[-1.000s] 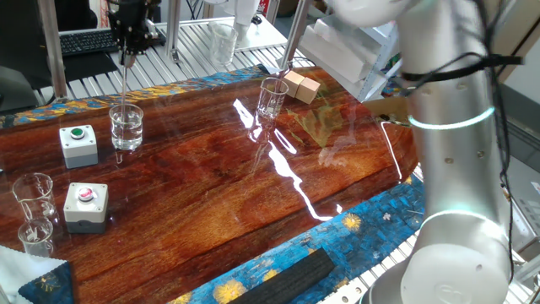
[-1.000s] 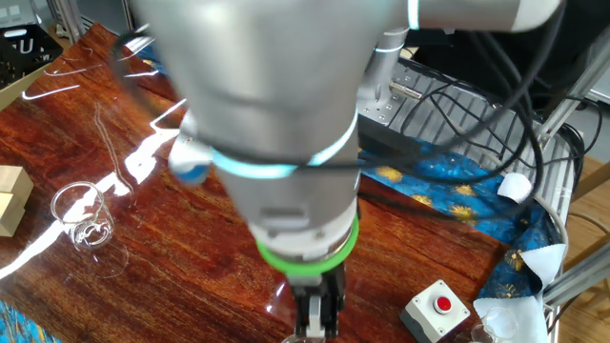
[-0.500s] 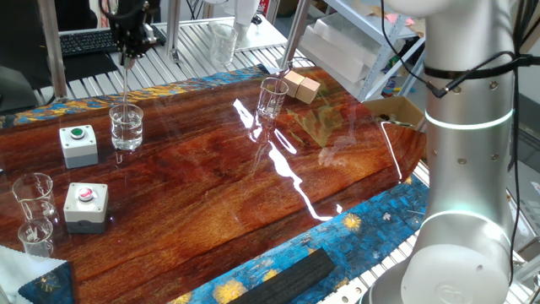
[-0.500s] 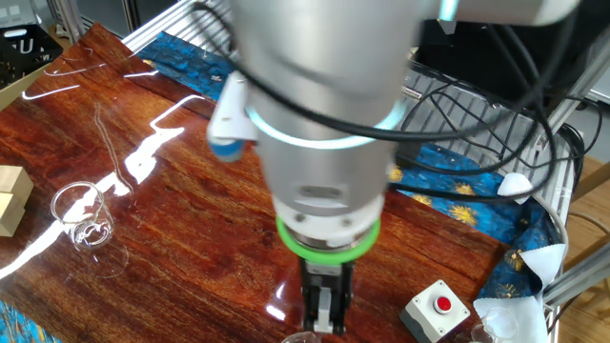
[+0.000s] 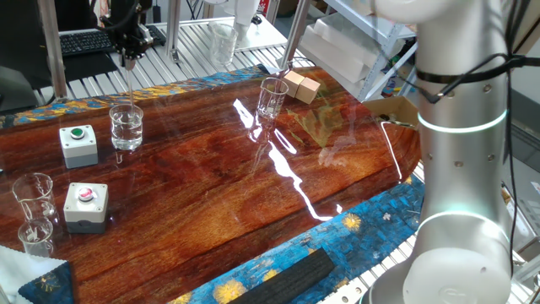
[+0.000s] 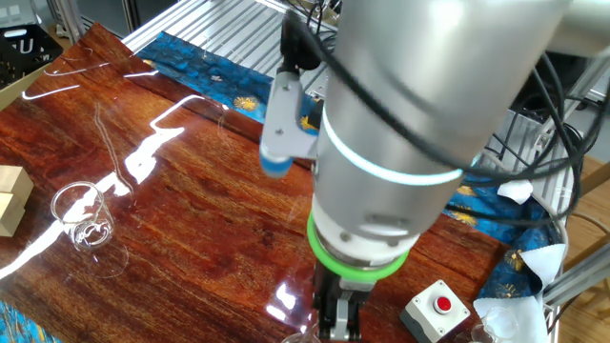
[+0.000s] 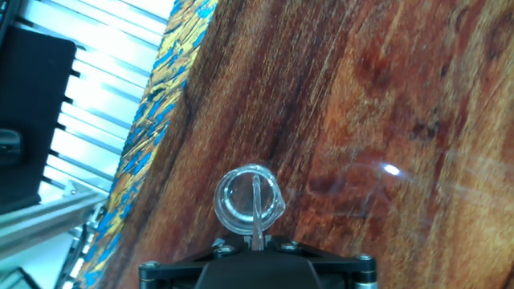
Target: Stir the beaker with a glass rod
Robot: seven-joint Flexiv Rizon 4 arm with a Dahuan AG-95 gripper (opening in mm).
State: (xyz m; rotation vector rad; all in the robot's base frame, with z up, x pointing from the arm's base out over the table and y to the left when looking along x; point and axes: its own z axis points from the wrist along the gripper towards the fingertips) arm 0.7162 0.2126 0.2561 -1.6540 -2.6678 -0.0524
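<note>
Gripper (image 5: 128, 57) sits high over the far-left part of the wooden table (image 5: 253, 194), fingers pinched on the top of the glass rod (image 5: 128, 89). The rod hangs straight down with its lower end inside the beaker (image 5: 126, 127), which holds clear liquid. In the hand view the rod (image 7: 255, 210) runs from the fingers into the beaker mouth (image 7: 248, 201).

Just left of the beaker: grey button box with a green button (image 5: 78, 143). Nearer the camera: a second box with a red button (image 5: 85, 205), then two small clear beakers (image 5: 32, 211) at the table's left edge. Well apart on the right: a taller clear glass (image 5: 272, 98) beside wooden blocks (image 5: 301, 86). In the other fixed view the picture's bottom edge cuts off most of the beaker.
</note>
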